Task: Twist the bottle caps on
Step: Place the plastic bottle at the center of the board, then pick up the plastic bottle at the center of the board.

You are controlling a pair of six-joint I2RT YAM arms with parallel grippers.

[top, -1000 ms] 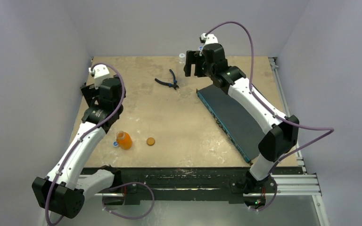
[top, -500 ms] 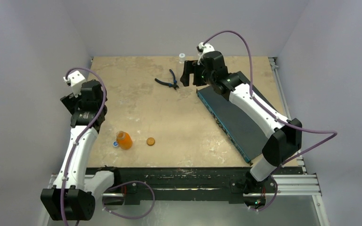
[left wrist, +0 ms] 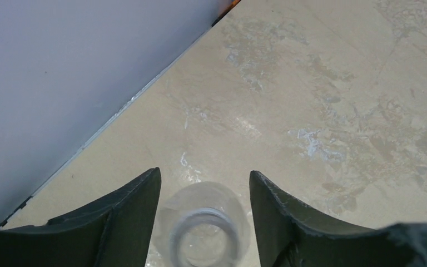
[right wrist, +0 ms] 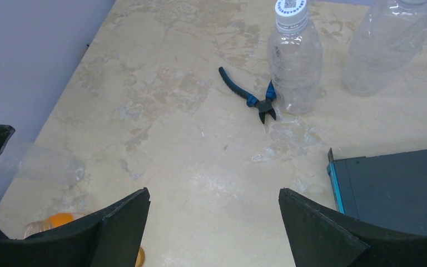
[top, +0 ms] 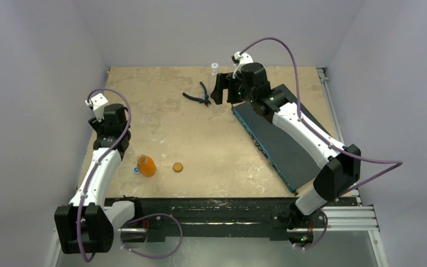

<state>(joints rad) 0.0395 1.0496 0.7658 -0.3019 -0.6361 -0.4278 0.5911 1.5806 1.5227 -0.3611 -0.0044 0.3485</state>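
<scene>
In the left wrist view, a clear bottle (left wrist: 205,233) with an open, capless neck sits between my left gripper's (left wrist: 204,171) fingers, which are closing in on both its sides. From the right wrist view that bottle (right wrist: 39,164) sticks out sideways near the left wall. The small orange bottle (top: 147,166) stands near the front left, with a blue cap (top: 136,171) at its left. A flat orange-brown cap (top: 177,166) lies to its right. My right gripper (top: 222,92) hovers open and empty at the back. A clear bottle (right wrist: 294,61) beyond it wears a white cap (right wrist: 291,10).
Blue-handled pliers (top: 198,95) lie at the back, against the capped bottle's foot. Another clear bottle (right wrist: 386,44) stands to the right of it. A dark slab with a blue edge (top: 275,139) lies diagonally under the right arm. The left wall runs close to the left gripper.
My left gripper went from wide open to closing around the clear bottle, and its arm swung left then back. The right gripper shifted slightly left, still open.
</scene>
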